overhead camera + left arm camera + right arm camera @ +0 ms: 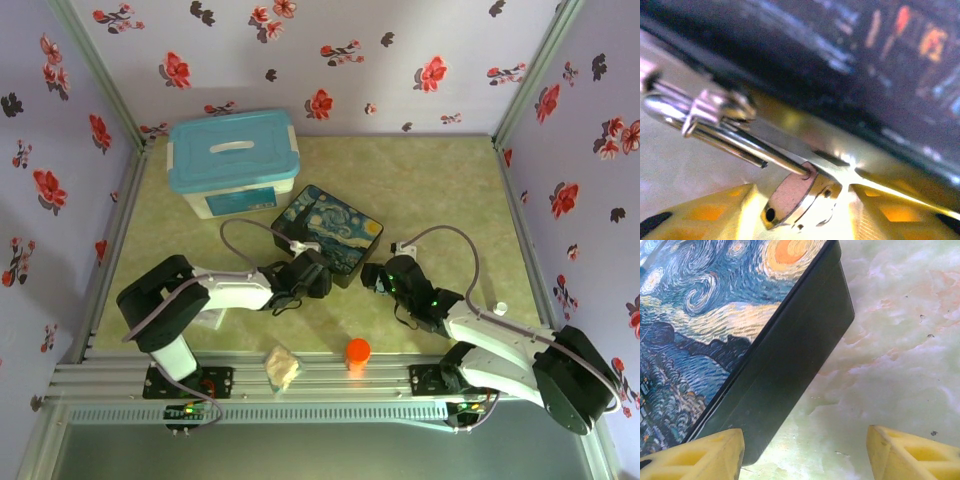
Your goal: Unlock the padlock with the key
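The padlock beside the tin is flanked by the left gripper, hold unclear; the open right gripper is needed for the key.

I recorded the padlock tilted, pale brass body low, thin silver shackle extending up-left, positioned between the left end effector's fingers.

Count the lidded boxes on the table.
2: a light blue plastic storage box at the far left, and a flat dark tin with a swirling night-sky lid near the centre. None seems hidden.
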